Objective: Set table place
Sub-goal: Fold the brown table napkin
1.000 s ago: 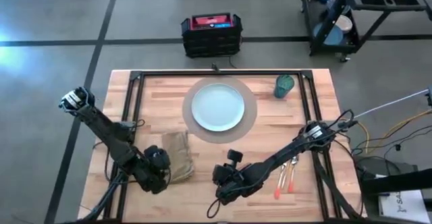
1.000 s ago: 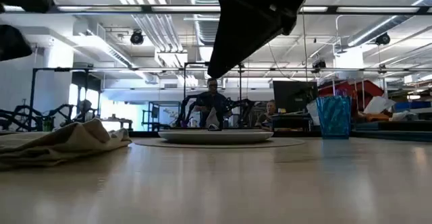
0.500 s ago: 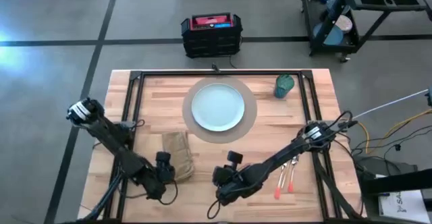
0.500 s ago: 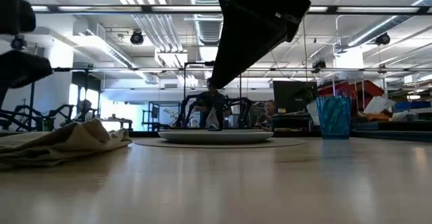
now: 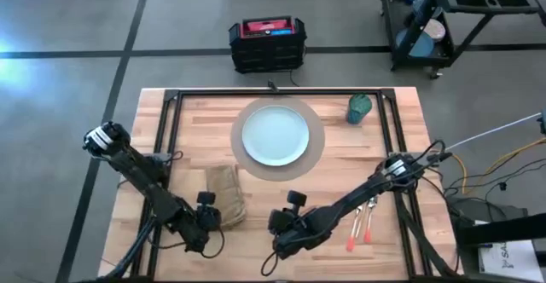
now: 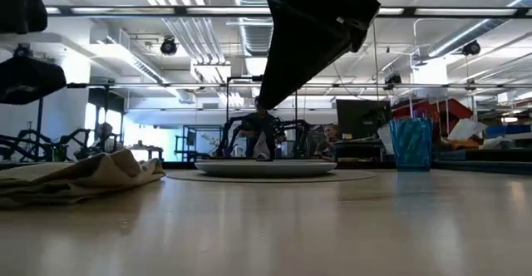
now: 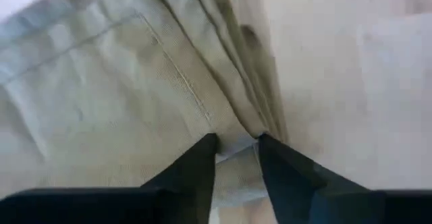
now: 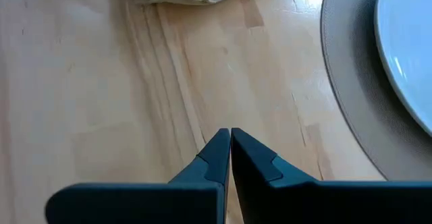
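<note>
The tan napkin (image 5: 225,191) lies rumpled on the table (image 5: 256,198), left of the round mat (image 5: 317,147) that carries the pale blue plate (image 5: 275,135). My left gripper (image 5: 207,218) is at the napkin's near end, its fingers close together with cloth between them (image 7: 236,146). Hanging over bare wood near the front edge, my right gripper (image 5: 281,236) is shut (image 8: 230,135) and touches nothing. The teal cup (image 5: 359,108) stands at the far right. The orange-handled fork and knife (image 5: 362,225) lie at the near right. My left gripper pinches a raised fold of the napkin's near end (image 7: 237,151) between its two fingers (image 7: 202,163). It comes slanting down from the table's near left side. The napkin stays slack on the table, not lifted. One layer or several, I cannot tell.
Black frame rails (image 5: 167,138) run along the tabletop's left, far and right sides. A black and red box (image 5: 267,43) sits on the floor beyond the far edge, and a black cart (image 5: 461,14) stands at the far right. Bare wood lies between napkin and cutlery.
My left gripper has come down and moved a little toward the table's near edge, ending at the napkin's near end, and it has held still for the last half second. The napkin keeps its place and shape.
</note>
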